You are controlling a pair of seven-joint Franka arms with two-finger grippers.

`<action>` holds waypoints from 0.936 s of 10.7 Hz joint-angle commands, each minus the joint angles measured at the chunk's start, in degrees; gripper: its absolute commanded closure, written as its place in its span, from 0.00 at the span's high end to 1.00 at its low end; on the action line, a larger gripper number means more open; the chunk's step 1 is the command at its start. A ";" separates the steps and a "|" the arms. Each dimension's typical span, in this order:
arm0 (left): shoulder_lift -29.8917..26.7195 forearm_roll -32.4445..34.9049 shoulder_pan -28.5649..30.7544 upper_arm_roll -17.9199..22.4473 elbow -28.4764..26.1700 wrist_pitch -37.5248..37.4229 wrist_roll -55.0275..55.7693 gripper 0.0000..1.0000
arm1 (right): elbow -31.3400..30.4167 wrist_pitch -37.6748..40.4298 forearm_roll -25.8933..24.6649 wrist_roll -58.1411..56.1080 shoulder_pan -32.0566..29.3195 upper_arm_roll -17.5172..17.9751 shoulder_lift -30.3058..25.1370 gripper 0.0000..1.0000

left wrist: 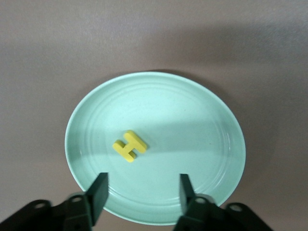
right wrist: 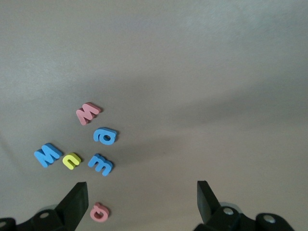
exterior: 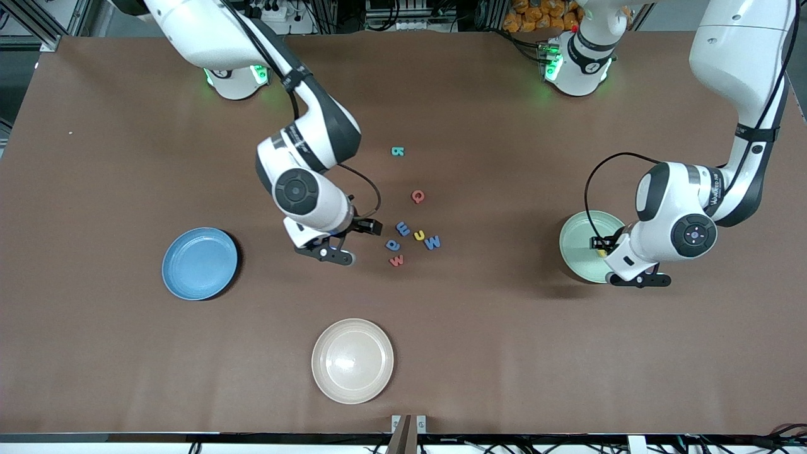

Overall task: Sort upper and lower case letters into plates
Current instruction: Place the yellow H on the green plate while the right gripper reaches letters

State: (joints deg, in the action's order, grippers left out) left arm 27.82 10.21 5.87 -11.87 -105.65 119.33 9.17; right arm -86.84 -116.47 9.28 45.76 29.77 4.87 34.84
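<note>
Nearest us sat a cream plate on brown table. Left gripper apart w/ nothing held over mint plate w/ yellow H; right gripper wide, empty, by letters.

The left gripper is held low with fingers parted and empty; the right gripper is held spread wide, empty.

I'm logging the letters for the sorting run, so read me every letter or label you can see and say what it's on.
"H": yellow letter in the mint plate.
"M": blue letter on the table.
"W": pink letter on the table.
"m": blue letter on the table.
Branding on the left arm: too small to read.
</note>
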 commanded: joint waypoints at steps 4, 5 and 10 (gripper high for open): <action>-8.12 0.87 -5.41 -0.69 2.20 -3.93 -1.09 1.00 | 0.97 -8.59 1.44 7.58 2.04 -0.21 6.54 1.00; -9.61 0.35 -7.61 -0.78 2.29 -4.11 -1.00 1.00 | 1.14 -9.29 1.96 10.03 2.13 -0.21 8.03 1.00; -14.19 -8.61 -13.07 -0.70 3.00 -4.11 -0.12 1.00 | 7.27 -12.47 1.88 23.39 4.41 -0.21 13.83 1.00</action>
State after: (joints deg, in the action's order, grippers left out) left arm 14.71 4.50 -6.10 -13.15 -102.49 115.92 9.14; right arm -84.54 -129.76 10.19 65.82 33.22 4.89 45.60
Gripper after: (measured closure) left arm 0.000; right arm 0.000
